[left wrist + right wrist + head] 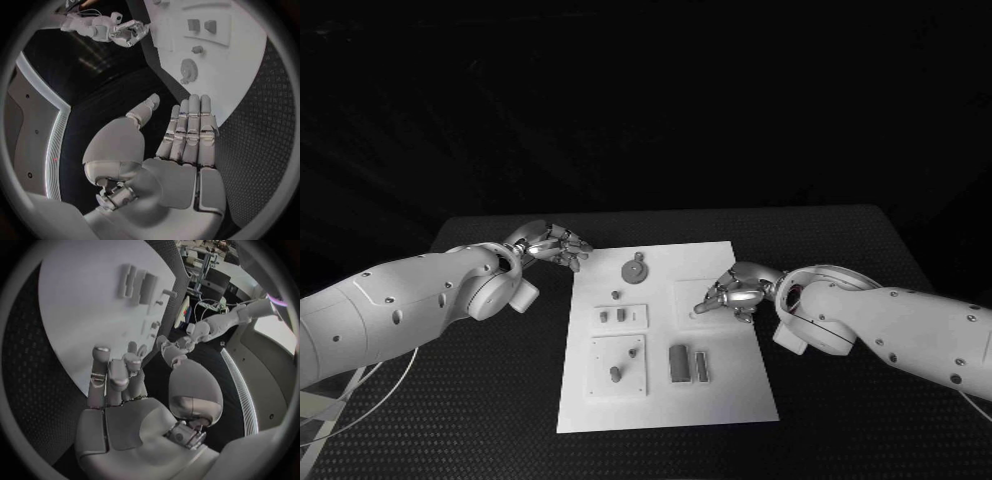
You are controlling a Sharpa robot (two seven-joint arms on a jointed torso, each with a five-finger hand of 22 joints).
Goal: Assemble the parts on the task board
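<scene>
The white task board (678, 408) lies in the middle of the black table. On it are a round grey part with a stub (635, 270), two small blocks (613, 316), a peg (615, 373) on a raised square, and two upright bars (689, 364). My left hand (554, 245) hovers just off the board's far left corner, fingers straight and thumb apart, holding nothing (187, 135). My right hand (731, 295) hangs over the board's right edge, fingers partly bent and thumb apart, with nothing between them (119, 380).
Black table mat (877, 420) surrounds the board on all sides. The left wrist view shows the board (244, 75) with the round part (189, 69) ahead of the fingers. The right wrist view shows the board (81, 300) and the bars (140, 285).
</scene>
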